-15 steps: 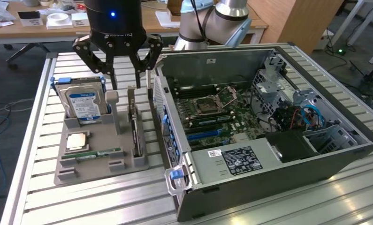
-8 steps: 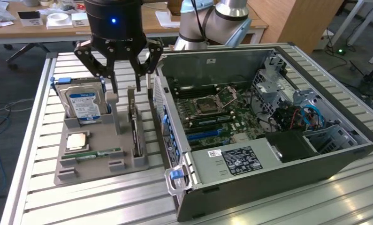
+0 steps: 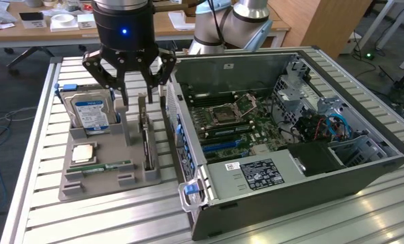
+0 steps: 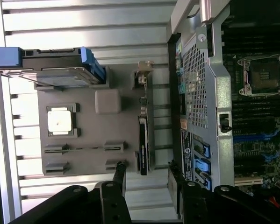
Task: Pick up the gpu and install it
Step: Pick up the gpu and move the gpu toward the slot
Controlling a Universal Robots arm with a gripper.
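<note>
Claw and arm
- Arm [image 3: 124, 20] is cut off by the upper edge of the exterior view.
- Claw [image 3: 134, 95] is released: both fingers are spread partway with nothing between them.
- It hangs over the gpu's side of the gray holder [image 4: 90, 128].
- In the wrist view the two dark fingers [image 4: 119, 179] stand either side of the gpu's line. Their upper links run out of the picture.

Hard to make out
- The gpu [image 3: 147, 140] shows edge-on from both cameras, as a thin dark strip. Its faces and components cannot be read.
- In the exterior view its far end shows between the claw fingers. I cannot tell from there whether a finger touches the card.
- In the wrist view the fingertips look clear of it.
- The silver bracket [image 4: 144, 70] shows at the end away from the fingers.

Holder, on the slatted table [image 3: 120, 218]
- The gpu stands upright on its long edge in the slot along the side nearest the computer case [image 3: 290, 203].
- The hard drive [image 3: 91, 113], blue label outward, stands upright at the far corner on the exterior view's left.
- The processor chip [image 3: 84, 152] lies flat in its pocket.
- The RAM stick [image 3: 105, 167] lies in the slot just in front of the chip.

Case, just beside the holder on the exterior view's right
- It lies on its side with the panel off.
- The motherboard [image 3: 239, 124] is exposed, socket at the middle.
- The power supply [image 3: 256, 173], with its black label, sits at the near end.
- Blue cables [image 3: 337, 127] run by the drive cage.
</note>
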